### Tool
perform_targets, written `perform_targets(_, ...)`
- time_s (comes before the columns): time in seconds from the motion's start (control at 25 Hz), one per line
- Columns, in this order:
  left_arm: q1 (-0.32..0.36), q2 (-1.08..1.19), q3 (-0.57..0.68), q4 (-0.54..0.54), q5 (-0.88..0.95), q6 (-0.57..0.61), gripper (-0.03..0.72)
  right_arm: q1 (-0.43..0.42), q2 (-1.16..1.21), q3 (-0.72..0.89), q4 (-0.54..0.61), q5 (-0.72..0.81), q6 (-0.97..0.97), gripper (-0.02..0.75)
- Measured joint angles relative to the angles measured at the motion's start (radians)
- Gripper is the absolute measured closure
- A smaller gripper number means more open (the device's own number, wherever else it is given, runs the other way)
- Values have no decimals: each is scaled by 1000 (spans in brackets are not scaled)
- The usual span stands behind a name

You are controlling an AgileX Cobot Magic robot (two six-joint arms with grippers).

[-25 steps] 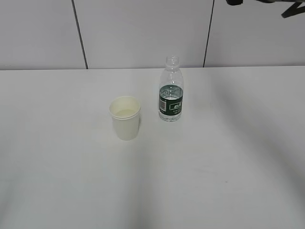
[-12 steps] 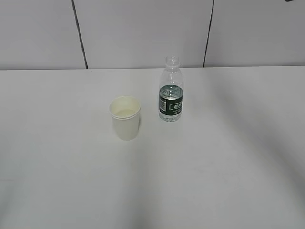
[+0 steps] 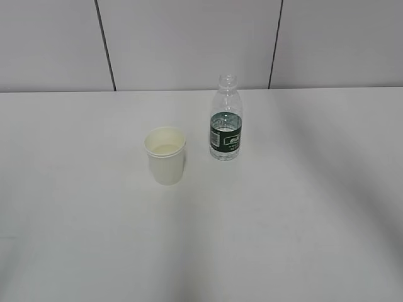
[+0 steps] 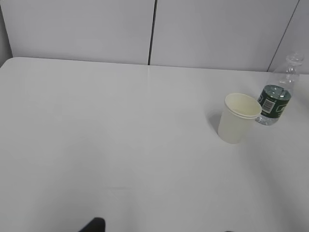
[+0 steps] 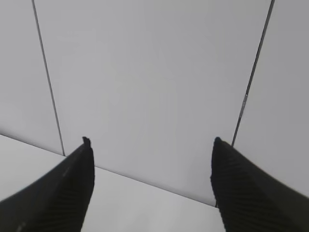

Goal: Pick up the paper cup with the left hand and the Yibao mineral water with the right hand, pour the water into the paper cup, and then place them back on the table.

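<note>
The paper cup stands upright on the white table, just left of the Yibao mineral water, a capless clear bottle with a green label that is also upright. Neither arm shows in the exterior view. In the left wrist view the cup and bottle sit far off at the right. Only a black fingertip of my left gripper peeks in at the bottom edge, with nothing held. My right gripper is open and empty, pointing at the wall.
A grey panelled wall with dark vertical seams rises behind the table's far edge. Soft shadows lie across the tabletop at left and right.
Dark parts of an arm at the top right corner of the exterior view have moved up and out of the picture. Cup and bottle have stayed put.
</note>
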State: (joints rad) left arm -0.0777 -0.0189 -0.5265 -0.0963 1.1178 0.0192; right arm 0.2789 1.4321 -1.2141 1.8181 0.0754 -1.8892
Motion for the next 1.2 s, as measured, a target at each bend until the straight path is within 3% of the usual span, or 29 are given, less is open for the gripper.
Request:
perform_targets(0.16,0,0,0,0,0,0,253,0,-2,-2,-31,-8,32,153)
perform_targets(0.28,0,0,0,0,0,0,253,0,-2,-2,-236,-8,251,153)
perform_targets(0.52,0,0,0,0,0,0,253,0,-2,-2,-896,43,929,153)
perform_targets(0.76,0,0,0,0,0,0,253,0,-2,-2,-1751,148,1822,153)
perform_targets(0.88,0,0,0,0,0,0,253,0,-19,-2,-2055,207,2148,153)
perform_targets(1.0,0,0,0,0,0,0,253,0,-50,-2,-2137,255,2232,153)
perform_targets(1.2,0,0,0,0,0,0,253,0,-100,-2,-2104,475,2183,153)
